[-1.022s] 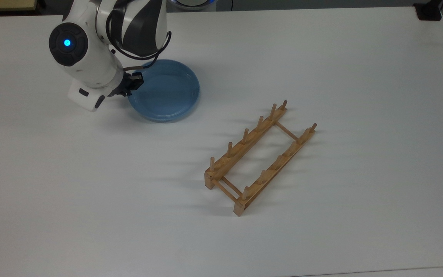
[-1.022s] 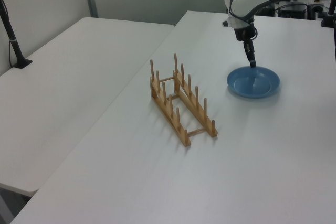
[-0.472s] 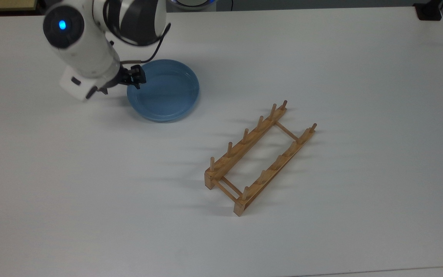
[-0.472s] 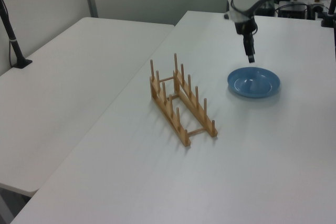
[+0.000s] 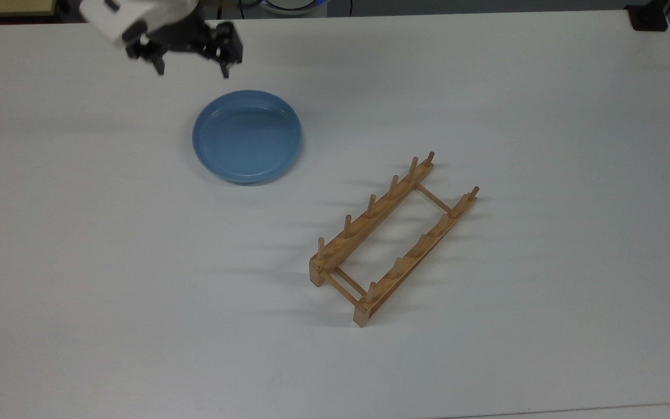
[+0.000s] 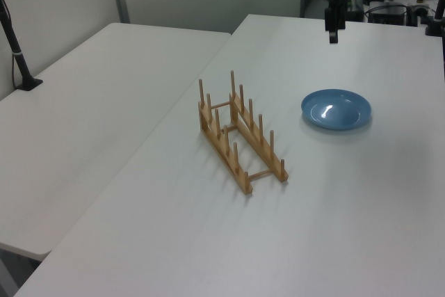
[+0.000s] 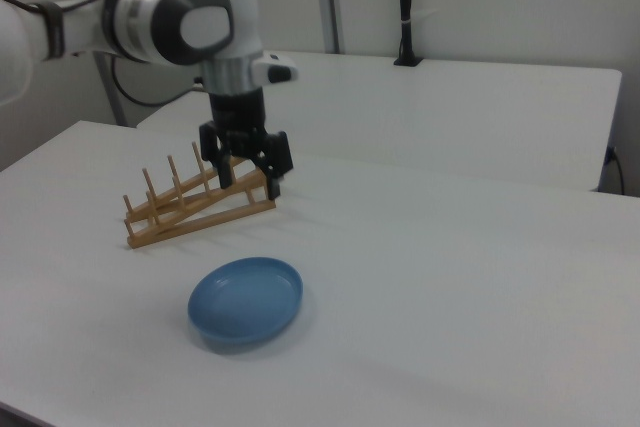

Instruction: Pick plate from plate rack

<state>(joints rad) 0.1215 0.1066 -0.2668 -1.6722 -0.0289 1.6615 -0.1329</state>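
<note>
The plate (image 5: 247, 136) lies flat on the table (image 5: 486, 87), below the hand (image 5: 192, 67). The hand hangs wide open and empty. The plate rack (image 5: 392, 236) holds nothing, so the pick looks finished.

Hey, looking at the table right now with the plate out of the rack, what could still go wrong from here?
1. The gripper hangs open above the table, near the plate's far rim in the top view. If the arm comes back down off target, a finger could clip that raised rim and tip or push the plate.
2. The plate lies flat and loose on the smooth white table, so any nudge might slide it.
3. The plate rack stands empty and unfixed; a low sweep across the table could knock it over.
</note>
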